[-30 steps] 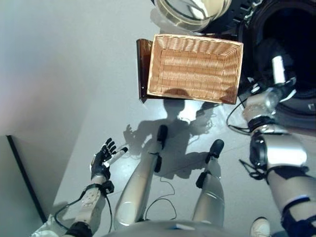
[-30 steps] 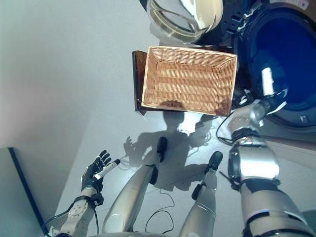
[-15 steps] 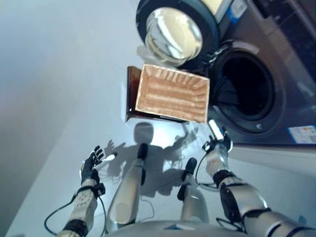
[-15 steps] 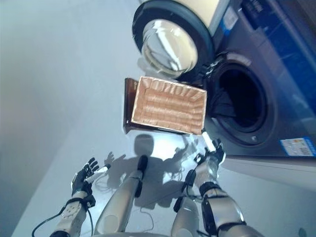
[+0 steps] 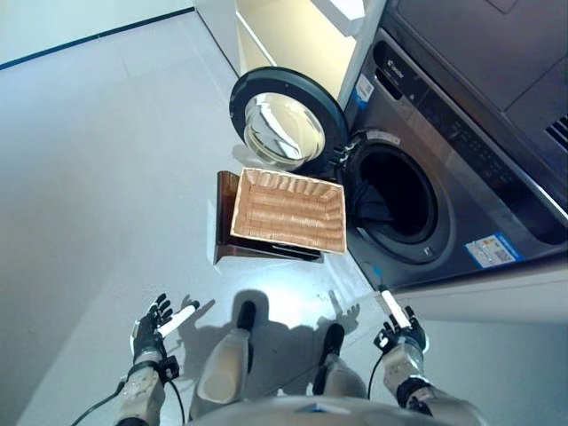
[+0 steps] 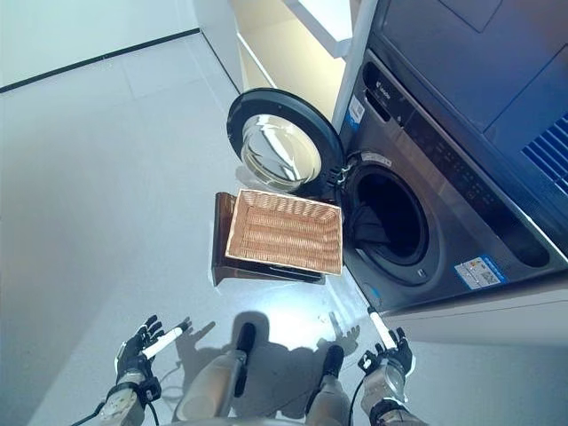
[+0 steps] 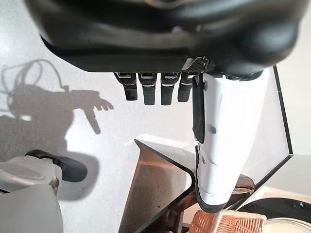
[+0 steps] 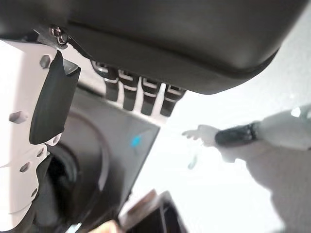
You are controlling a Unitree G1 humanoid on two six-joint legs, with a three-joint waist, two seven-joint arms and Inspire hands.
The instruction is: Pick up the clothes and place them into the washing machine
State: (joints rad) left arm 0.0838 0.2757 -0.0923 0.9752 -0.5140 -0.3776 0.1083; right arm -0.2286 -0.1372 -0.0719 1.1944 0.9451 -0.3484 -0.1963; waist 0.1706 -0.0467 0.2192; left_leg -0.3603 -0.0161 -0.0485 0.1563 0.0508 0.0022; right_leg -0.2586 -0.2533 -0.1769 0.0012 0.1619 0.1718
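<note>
Wicker basket (image 5: 288, 211), one, beside one washing machine (image 5: 444, 177) (door open); two hands, fingers spread, empty.

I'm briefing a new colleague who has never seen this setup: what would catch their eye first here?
Probably the dark front-loading washing machine on the right, its round glass door swung wide open and dark clothes showing inside the drum. Just in front of the opening, an empty wicker basket sits on a low brown stand. Both robot hands, the left hand and the right hand, hang open and empty-handed near the floor.
</note>
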